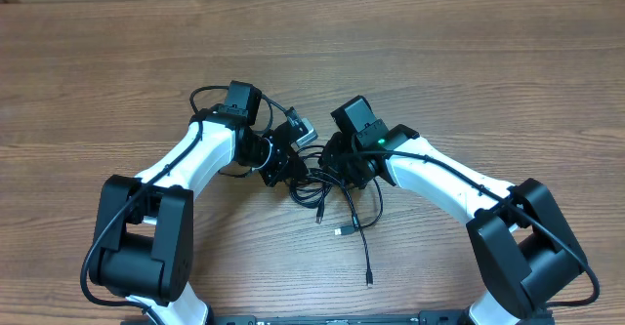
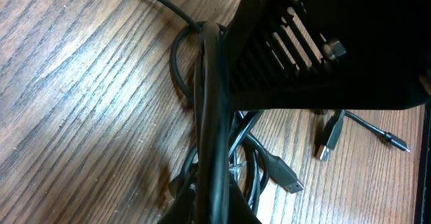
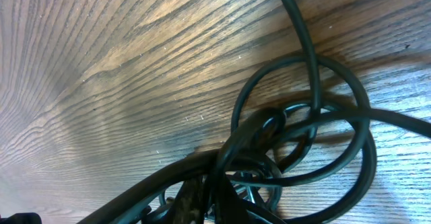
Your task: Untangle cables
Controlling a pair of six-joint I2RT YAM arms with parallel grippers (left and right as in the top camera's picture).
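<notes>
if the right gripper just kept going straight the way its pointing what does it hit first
Most likely the cables: their knotted loops lie right in front of the right gripper. The left gripper sits just beyond, though depth is unclear.

Smooth, faintly glossy black-sheathed cables (image 3: 269,126) on a matt, coarse-grained wood table (image 3: 101,62); a plug (image 2: 291,182) just right of the left fingers (image 2: 214,150) ends in bright bare metal. Arm shells (image 1: 190,154) are glossy white plastic.

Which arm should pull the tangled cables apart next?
Probably right: the loose plug ends trail on its side, and the right gripper is shut at the cables. The left gripper can anchor them.
</notes>
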